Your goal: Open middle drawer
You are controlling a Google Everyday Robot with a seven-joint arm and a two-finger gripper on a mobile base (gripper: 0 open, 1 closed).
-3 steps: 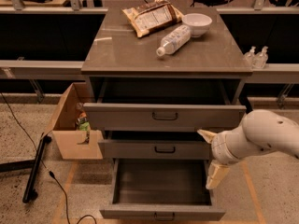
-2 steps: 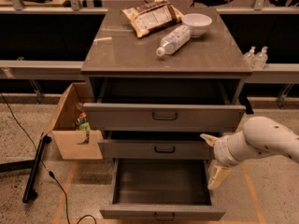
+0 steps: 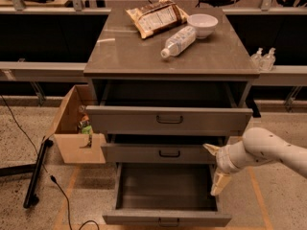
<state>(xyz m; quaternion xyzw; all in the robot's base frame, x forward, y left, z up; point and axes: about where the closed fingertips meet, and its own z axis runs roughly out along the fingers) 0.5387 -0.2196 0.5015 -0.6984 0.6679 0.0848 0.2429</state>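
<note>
The middle drawer point(image 3: 144, 153) is a wide grey drawer with a shallow front and a small dark centre pull point(image 3: 169, 153). It stands pulled out a little, between the taller top drawer point(image 3: 168, 120), which is also out a little, and the bottom drawer point(image 3: 165, 218), which is pulled far out and shows nothing inside. My gripper point(image 3: 216, 166) is at the right end of the middle drawer's front. It is open and holds nothing. One pale finger point(image 3: 210, 148) is level with the drawer front and the other hangs over the bottom drawer's right side.
On the cabinet top point(image 3: 120, 51) lie a snack bag point(image 3: 156, 16), a plastic bottle point(image 3: 178, 41) and a white bowl point(image 3: 202, 24). A cardboard box point(image 3: 72, 128) stands left of the cabinet. A dark bar point(image 3: 37, 174) and a cable lie on the floor. Two small bottles point(image 3: 264, 59) stand on the right rail.
My gripper has shifted downward beside the middle drawer's right end. The drawers have not visibly moved.
</note>
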